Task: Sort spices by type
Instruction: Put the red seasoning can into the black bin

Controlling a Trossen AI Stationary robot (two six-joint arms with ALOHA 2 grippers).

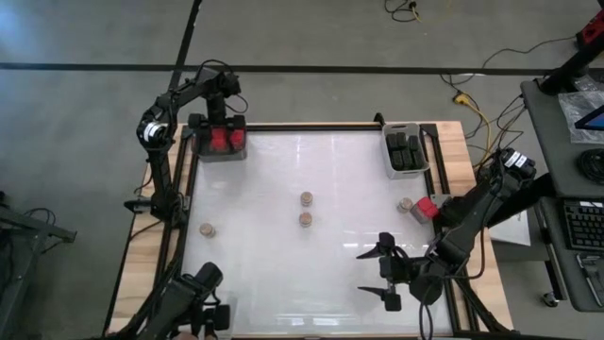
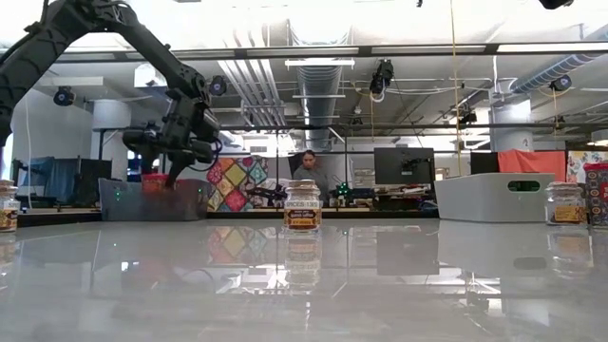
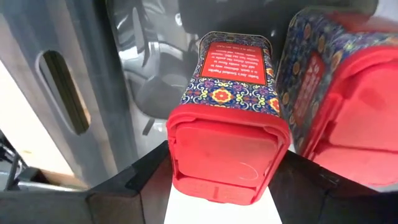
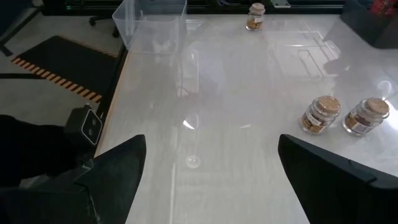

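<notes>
Left gripper (image 1: 225, 132) over grey bin (image 1: 220, 153) w/ red spices (image 1: 225, 142), far left of counter (image 1: 283, 274). Right gripper (image 1: 382, 274) near right, jaws spread. Black spices (image 1: 406, 151) in light-grey bin (image 1: 392, 132) far right; tan-topped jars (image 1: 306, 209) mid-counter.

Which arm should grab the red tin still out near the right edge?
Right. Its open gripper is nearer the red tin; the left gripper is over the far-left bin, jaws around another red tin.

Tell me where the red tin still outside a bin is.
In the high view, the loose red tin sits by the table's right edge, touching a tan-topped jar, just below the bin of black tins and near the right arm.
</notes>
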